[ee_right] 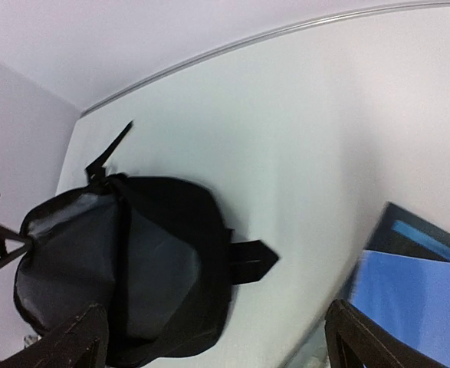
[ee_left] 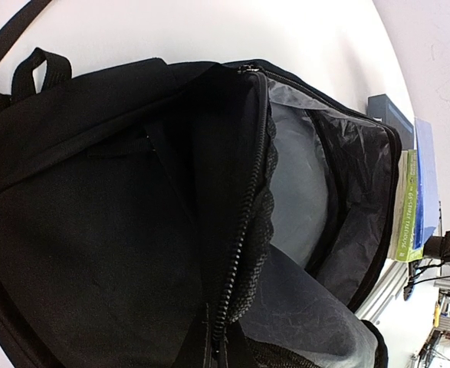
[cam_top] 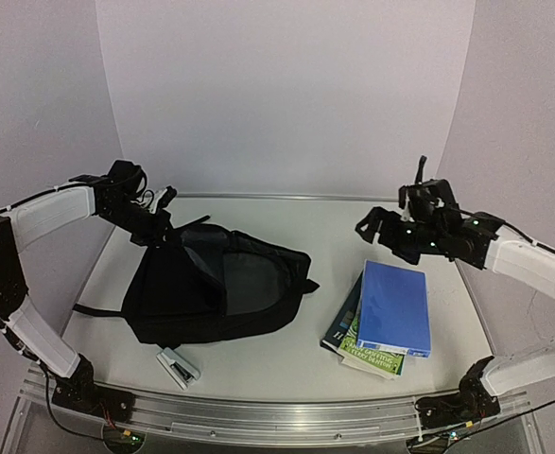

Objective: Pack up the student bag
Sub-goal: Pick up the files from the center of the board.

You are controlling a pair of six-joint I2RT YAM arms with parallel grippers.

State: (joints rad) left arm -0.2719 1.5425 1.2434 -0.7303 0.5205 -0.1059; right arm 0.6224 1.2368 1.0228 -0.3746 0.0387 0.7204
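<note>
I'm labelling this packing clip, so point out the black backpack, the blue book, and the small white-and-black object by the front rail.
black backpack [cam_top: 168, 293]: top view, its black outer flap.
blue book [cam_top: 395, 307]: top view, middle of its cover.
small white-and-black object [cam_top: 178, 367]: top view, its middle.

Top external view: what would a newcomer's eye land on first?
The black student bag lies left of centre, gaping open, its rim pinched by the left claw. At right, a blue book tops a stack, with the right claw open just beyond it.
</note>
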